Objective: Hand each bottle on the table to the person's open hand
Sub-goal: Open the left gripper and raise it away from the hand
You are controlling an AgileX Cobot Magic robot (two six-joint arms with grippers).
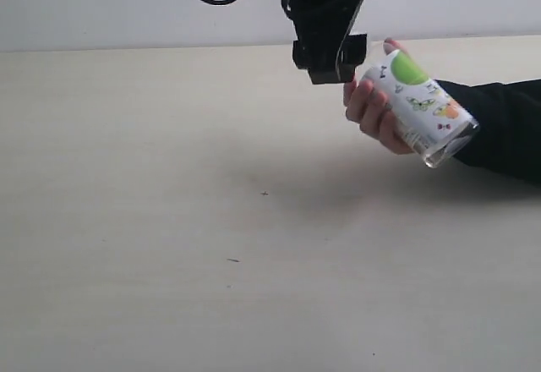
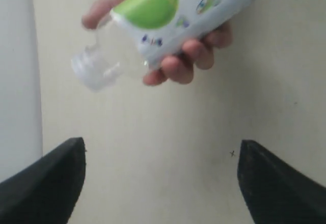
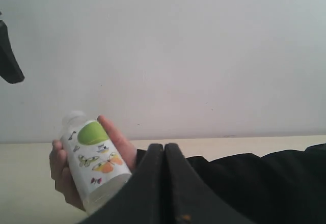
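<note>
Bottle [image 1: 418,106] tilted in the person's hand [image 1: 372,112] above the counter [image 1: 169,220] | left claw [image 1: 330,63] spread, empty, just beside its cap [image 2: 91,74] | right claw [image 3: 164,152] pressed together | risk, we judge: a careless retreat clips the cap and knocks the bottle loose.

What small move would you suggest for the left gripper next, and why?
Probably lift the left gripper up and clear. Its jaws stand open and empty, and the person's hand has its fingers wrapped round the green-white labelled bottle, so this handover looks done.
</note>
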